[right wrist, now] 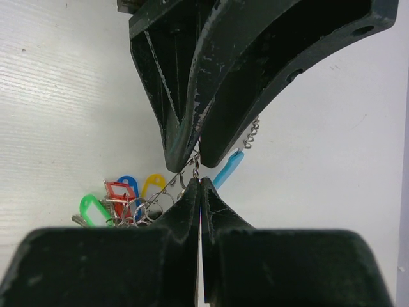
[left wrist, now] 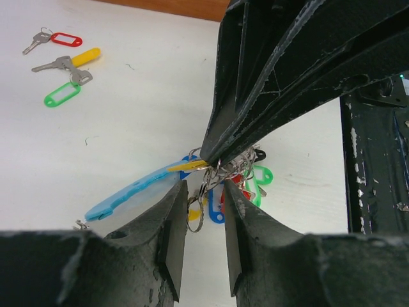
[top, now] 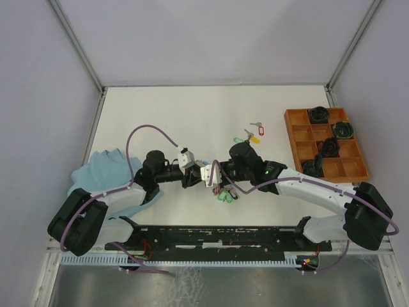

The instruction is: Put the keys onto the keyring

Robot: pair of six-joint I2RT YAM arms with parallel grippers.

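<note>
Both grippers met mid-table above bunched keys, three loose keys lying beyond, near a wooden tray.

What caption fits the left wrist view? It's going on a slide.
Both grippers meet at the keyring: right gripper pinching the wire, tagged keys hanging, three loose keys beyond.

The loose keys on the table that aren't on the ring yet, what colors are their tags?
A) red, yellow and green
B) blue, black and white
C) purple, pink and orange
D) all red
A: in the left wrist view, three loose keys lie apart from the bunch on the table, one with a red tag, one with a yellow tag, one with a green tag.
</note>
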